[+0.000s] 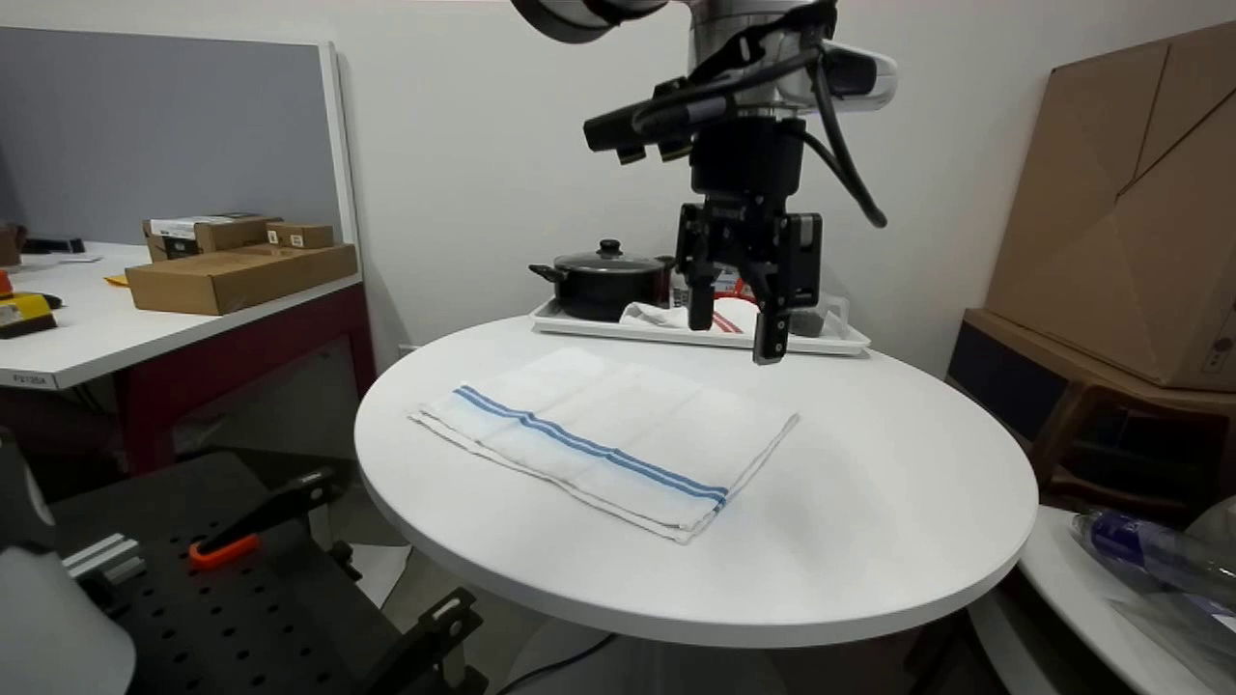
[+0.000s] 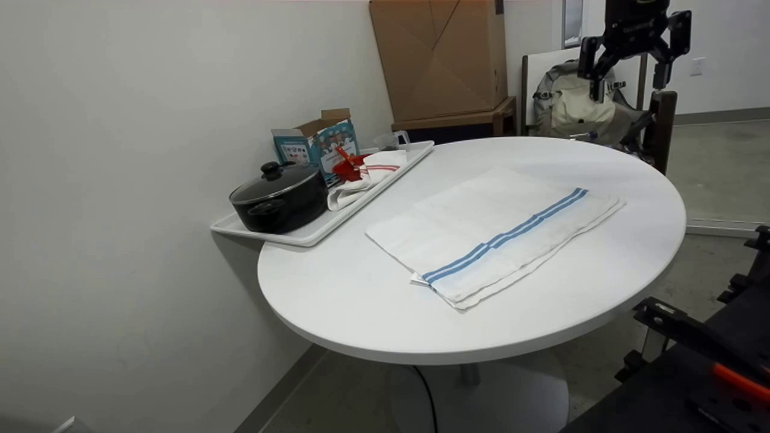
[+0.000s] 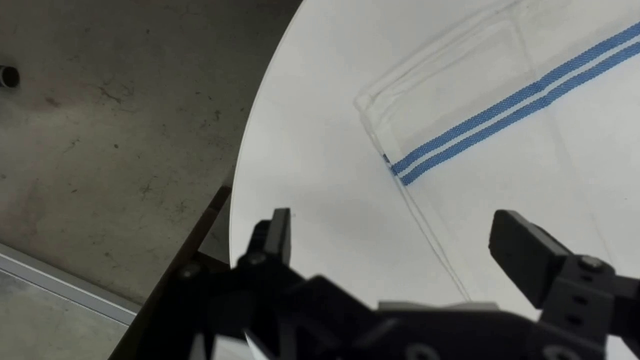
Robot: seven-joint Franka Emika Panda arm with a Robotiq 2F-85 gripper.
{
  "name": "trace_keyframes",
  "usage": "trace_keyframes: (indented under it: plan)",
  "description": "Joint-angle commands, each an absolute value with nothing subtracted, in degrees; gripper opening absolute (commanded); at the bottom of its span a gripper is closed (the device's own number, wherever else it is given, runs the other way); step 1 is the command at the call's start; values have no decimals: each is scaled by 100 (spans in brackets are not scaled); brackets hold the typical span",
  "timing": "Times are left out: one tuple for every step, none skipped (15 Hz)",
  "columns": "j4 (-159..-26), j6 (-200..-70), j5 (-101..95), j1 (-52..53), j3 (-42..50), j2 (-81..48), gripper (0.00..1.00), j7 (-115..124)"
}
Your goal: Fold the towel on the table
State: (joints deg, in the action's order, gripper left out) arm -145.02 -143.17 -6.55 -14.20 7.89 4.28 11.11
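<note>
A white towel (image 1: pixel 628 415) with a blue double stripe lies flat on the round white table (image 1: pixel 898 512) in both exterior views (image 2: pixel 499 234). It is in layers, with its edges stacked along the stripe side. Faint creases cross it. In the wrist view, the towel (image 3: pixel 520 170) lies at the right, with a corner near the middle. My gripper (image 1: pixel 734 340) is above the table, with wide-open jaws and nothing between them. In the wrist view, the gripper (image 3: pixel 391 222) straddles the view of a towel side edge from above. In an exterior view, the gripper (image 2: pixel 628 90) is well above the tabletop.
A white tray (image 2: pixel 319 233) at the table's wall side holds a black lidded pot (image 2: pixel 280 198), a red-striped cloth (image 2: pixel 385 165), a red item (image 2: pixel 349 169) and an opened box (image 2: pixel 337 144). Large cardboard (image 1: pixel 1130 222) stands beyond the table. A wall runs behind the tray.
</note>
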Motion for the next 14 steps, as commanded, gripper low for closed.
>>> trace_keyframes:
  plan:
    - [-14315, -14679, -639, -1362, 952, -109, 100, 1014]
    - [-14285, -14763, -620, -1350, 974, -246, 100, 994]
    - [-14262, -14824, -587, -1339, 992, -348, 100, 975]
    - [-14234, -14904, -551, -1330, 1007, -474, 100, 949]
    - [-14208, -14959, -542, -1322, 1020, -570, 100, 949]
    - [-14171, -15016, -501, -1316, 1027, -685, 100, 911]
    - [-14141, -15051, -482, -1308, 1031, -790, 100, 891]
    - [-14120, -15081, -459, -1303, 1032, -873, 100, 873]
    - [-14098, -15114, -433, -1299, 1029, -973, 100, 853]
    - [-14087, -15126, -415, -1294, 1028, -1043, 100, 853]
    - [-14085, -15146, -334, -1295, 1016, -1132, 100, 856]
    - [-14093, -15149, -272, -1287, 1012, -1192, 100, 904]
    - [-14099, -15155, -162, -1290, 999, -1254, 100, 899]
    - [-14111, -15161, -35, -1294, 987, -1305, 100, 904]
